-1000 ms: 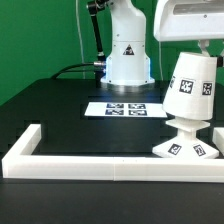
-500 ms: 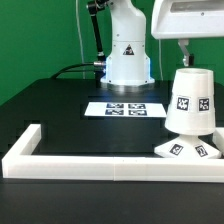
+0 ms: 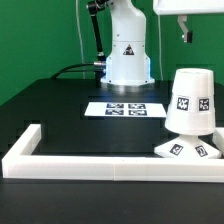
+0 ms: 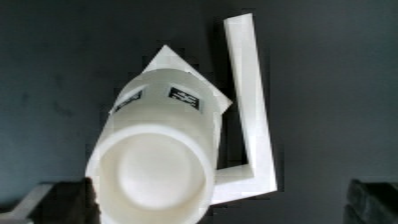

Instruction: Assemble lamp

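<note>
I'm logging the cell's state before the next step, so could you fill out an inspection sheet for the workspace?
Surface: black table, edged by a white rail along the front and the exterior view's left.
Job's things: lamp shade sits upright on the lamp base, at the exterior view's right; bulb not visible.
Clutter: nothing seen.
Grippers: gripper is above the shade and clear of it; it is open.
Cables: black cable runs behind the robot base.
Surroundings: marker board lies flat mid-table; green backdrop behind.
</note>
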Controlling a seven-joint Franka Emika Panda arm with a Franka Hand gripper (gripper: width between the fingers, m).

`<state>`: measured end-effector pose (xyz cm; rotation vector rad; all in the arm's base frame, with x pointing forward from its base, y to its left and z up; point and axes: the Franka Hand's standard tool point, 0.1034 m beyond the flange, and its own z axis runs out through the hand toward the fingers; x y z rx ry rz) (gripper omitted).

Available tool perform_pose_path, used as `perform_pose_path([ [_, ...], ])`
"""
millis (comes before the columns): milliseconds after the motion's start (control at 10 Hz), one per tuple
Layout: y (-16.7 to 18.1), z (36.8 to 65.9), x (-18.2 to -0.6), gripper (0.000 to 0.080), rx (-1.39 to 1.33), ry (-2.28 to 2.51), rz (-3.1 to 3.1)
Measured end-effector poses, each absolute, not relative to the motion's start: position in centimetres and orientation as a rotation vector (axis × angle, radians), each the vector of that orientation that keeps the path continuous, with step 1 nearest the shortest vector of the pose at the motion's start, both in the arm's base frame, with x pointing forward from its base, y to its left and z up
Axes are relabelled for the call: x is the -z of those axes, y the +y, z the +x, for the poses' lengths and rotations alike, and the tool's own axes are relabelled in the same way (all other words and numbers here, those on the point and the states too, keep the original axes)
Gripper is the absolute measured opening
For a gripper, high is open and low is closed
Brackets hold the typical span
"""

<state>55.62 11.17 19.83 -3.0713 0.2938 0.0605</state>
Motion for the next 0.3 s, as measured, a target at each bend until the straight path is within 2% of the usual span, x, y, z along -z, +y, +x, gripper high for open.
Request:
perform_pose_path([
  [300,11.16,55.58,-19.74,0.0698,-0.063,0.294,-3.072],
])
